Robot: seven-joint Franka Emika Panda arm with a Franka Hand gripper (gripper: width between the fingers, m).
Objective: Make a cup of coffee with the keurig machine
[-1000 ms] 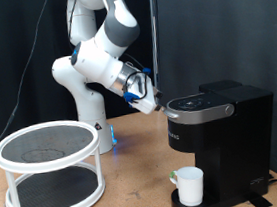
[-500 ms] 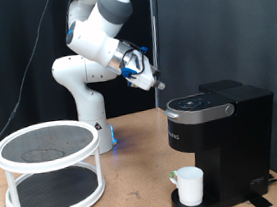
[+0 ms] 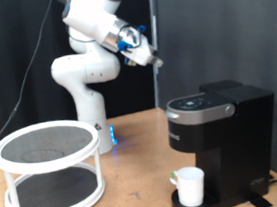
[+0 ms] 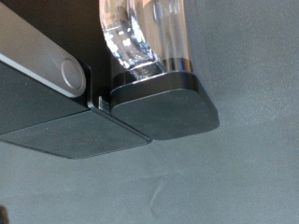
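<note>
The keurig machine (image 3: 221, 134) stands at the exterior view's right, black, with its lid down. The white cup (image 3: 191, 186) sits upright on the machine's round drip base, under the spout. My gripper (image 3: 147, 52) hangs in the air above the machine, towards the exterior view's left, touching nothing, and nothing shows between its fingers. The wrist view looks down on part of the machine (image 4: 163, 107): black panels, a silver strip (image 4: 51, 67) and a clear water tank (image 4: 145, 37). The fingers do not show there.
A white two-tier round rack (image 3: 47, 169) with black mesh shelves stands at the exterior view's left on the wooden table (image 3: 134, 200). The arm's white base (image 3: 88, 99) stands behind it, in front of a black curtain.
The gripper has risen from beside the machine's lid to well above it, drifting slightly towards the exterior view's top. The cup and the machine have not moved.
</note>
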